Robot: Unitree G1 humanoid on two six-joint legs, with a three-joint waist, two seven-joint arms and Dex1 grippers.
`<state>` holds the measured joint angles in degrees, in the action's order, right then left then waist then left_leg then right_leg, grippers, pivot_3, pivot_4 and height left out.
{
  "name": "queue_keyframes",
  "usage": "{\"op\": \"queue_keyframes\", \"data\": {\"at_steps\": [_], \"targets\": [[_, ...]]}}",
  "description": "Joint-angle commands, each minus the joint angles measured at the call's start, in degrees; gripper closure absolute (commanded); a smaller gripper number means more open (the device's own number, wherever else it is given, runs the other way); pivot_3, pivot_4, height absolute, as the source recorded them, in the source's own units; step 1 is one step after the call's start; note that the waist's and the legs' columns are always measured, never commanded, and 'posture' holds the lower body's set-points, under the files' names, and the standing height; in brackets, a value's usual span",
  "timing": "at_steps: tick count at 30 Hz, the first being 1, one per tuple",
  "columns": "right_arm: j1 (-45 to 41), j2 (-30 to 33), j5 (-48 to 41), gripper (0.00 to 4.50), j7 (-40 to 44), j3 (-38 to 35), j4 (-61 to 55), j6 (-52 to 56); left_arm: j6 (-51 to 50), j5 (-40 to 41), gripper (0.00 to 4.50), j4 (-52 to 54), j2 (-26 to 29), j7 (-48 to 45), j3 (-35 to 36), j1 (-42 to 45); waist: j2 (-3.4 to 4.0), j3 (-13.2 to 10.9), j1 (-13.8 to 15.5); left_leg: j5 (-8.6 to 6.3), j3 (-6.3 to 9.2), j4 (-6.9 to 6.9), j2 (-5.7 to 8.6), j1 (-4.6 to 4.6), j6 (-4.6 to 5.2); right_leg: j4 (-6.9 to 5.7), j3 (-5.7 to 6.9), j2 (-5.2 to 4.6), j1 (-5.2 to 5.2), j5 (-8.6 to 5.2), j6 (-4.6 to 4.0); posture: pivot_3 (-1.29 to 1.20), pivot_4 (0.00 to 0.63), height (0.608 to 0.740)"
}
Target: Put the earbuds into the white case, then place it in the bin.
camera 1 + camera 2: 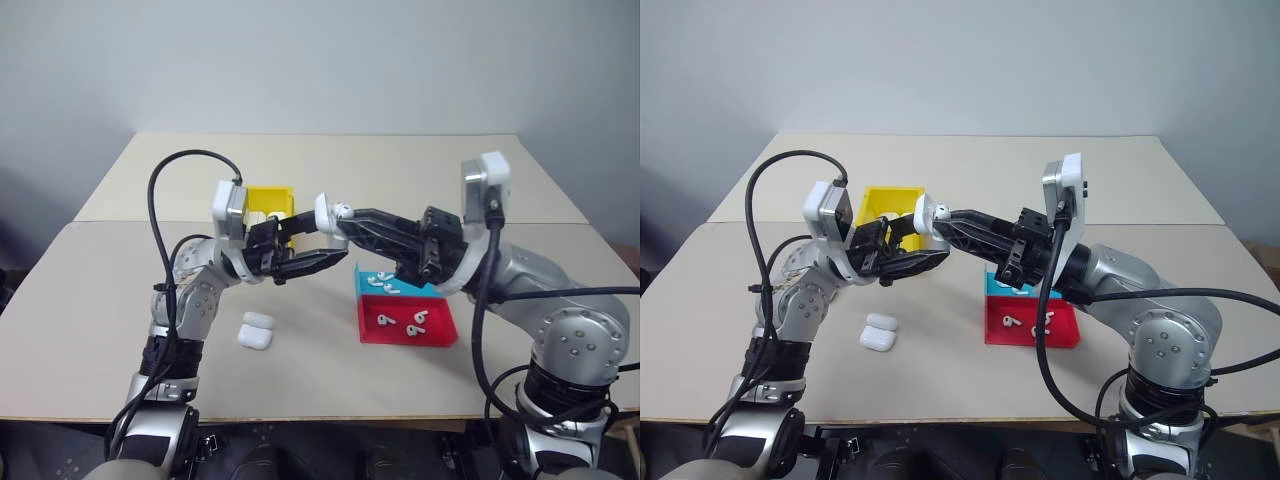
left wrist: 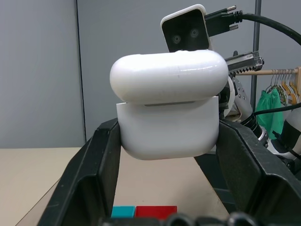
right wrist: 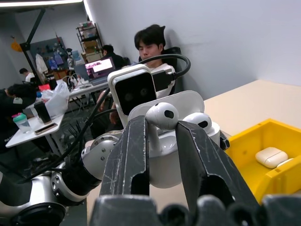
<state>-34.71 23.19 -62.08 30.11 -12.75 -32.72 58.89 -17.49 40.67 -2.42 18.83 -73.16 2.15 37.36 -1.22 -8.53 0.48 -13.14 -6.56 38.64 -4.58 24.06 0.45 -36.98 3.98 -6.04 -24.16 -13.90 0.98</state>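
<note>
Above table: L pincer [image 2: 164, 188] clamps white case [image 2: 167, 120]; R pincer [image 3: 162, 141] pinches earbud [image 3: 162, 115] at its lid.

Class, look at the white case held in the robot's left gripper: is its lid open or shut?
Open. The white case in the left gripper has its lid raised, and an earbud pokes out above its body.

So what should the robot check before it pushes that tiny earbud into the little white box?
1. Left hand holds the small glossy white rounded case: ok.
2. Lid of the case open: ok, raised in the right wrist view.
3. Right hand pinches the tiny white plastic earbud: ok.
4. Earbud lined up over its slot: cannot tell, the fingers hide the slot.
5. Other earbud already in the case: ok.
6. Small bright yellow plastic bin has room: ok, at least two white cases lie inside.
</note>
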Motion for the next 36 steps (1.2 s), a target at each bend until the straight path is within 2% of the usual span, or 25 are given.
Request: {"op": "queue_keyframes", "data": {"at_steps": [1,6,14,17,21,25,27,32,36], "targets": [[0.60,1.61,-0.37,2.25,0.54,1.92,-0.99,-1.57,0.97,0.93,1.73,2.31,-0.42,0.35,0.82,0.43,0.00,0.00,0.01,0.00,0.00,0.00,0.00,0.00,0.00,0.00,0.00,0.00,0.00,0.00,0.00,0.00,0.150,0.740],[0.50,3.95,-0.70,0.49,0.59,2.32,-0.75,-3.00,1.05,0.90,1.73,2.41,-0.43,0.52,0.86,0.41,0.00,0.00,0.04,0.00,0.01,0.00,0.00,0.01,0.00,0.01,0.00,0.00,0.00,0.00,0.00,0.00,0.150,0.740],[2.03,10.40,-7.60,0.49,2.27,-2.75,-1.41,-3.98,1.47,0.19,1.73,2.09,0.02,0.59,1.09,-0.05,-0.02,-0.01,0.16,-0.02,0.01,0.01,0.00,0.04,0.03,0.07,0.02,-0.01,0.00,0.00,0.00,0.00,0.150,0.740],[1.13,11.98,-8.70,1.08,1.72,-2.84,-1.04,-4.51,1.54,-0.77,1.73,1.60,0.42,1.19,0.92,-0.42,-0.02,-0.01,0.09,-0.02,0.02,0.01,0.00,0.02,0.03,0.06,0.01,-0.01,0.01,0.00,0.00,0.00,0.150,0.740],[-5.69,16.02,-3.34,2.46,1.58,1.17,2.27,-3.55,1.16,-2.73,1.73,0.80,1.38,1.47,-0.27,-0.72,-0.01,-0.01,-0.28,-0.02,0.00,0.01,0.00,0.01,0.03,0.01,-0.02,-0.01,-0.02,0.00,0.00,0.00,0.150,0.740],[-14.60,20.20,2.78,3.97,6.98,7.65,6.61,-3.42,1.05,-4.47,1.73,0.00,1.81,1.91,-1.27,-0.34,-0.02,-0.01,-0.27,-0.02,0.00,-0.03,-0.01,0.01,0.04,0.06,-0.01,0.00,-0.04,0.00,0.00,0.00,0.150,0.740],[-20.45,21.03,6.10,4.48,9.60,11.84,9.54,-2.77,1.06,-6.64,1.73,-0.48,2.18,2.84,-2.47,0.22,-0.01,-0.01,-0.30,-0.03,-0.02,-0.03,0.00,0.04,0.04,0.08,-0.02,-0.01,-0.06,0.00,0.00,0.00,0.150,0.740],[-32.84,21.45,15.48,4.48,16.90,22.98,16.04,-2.27,0.46,-12.61,1.73,-1.81,2.90,6.40,-5.59,1.89,-0.01,-0.01,-0.35,-0.03,-0.04,0.00,-0.01,0.10,0.05,0.03,-0.03,-0.01,-0.15,0.00,0.00,0.00,0.150,0.740],[-37.38,22.26,23.29,4.48,24.53,31.90,16.92,-4.32,1.53,-12.51,1.73,-1.61,2.26,5.99,-5.67,2.10,-0.01,-0.01,-0.38,-0.05,-0.05,0.02,-0.03,0.15,0.08,0.08,-0.01,-0.02,-0.17,0.00,0.00,0.00,0.150,0.740]]}}
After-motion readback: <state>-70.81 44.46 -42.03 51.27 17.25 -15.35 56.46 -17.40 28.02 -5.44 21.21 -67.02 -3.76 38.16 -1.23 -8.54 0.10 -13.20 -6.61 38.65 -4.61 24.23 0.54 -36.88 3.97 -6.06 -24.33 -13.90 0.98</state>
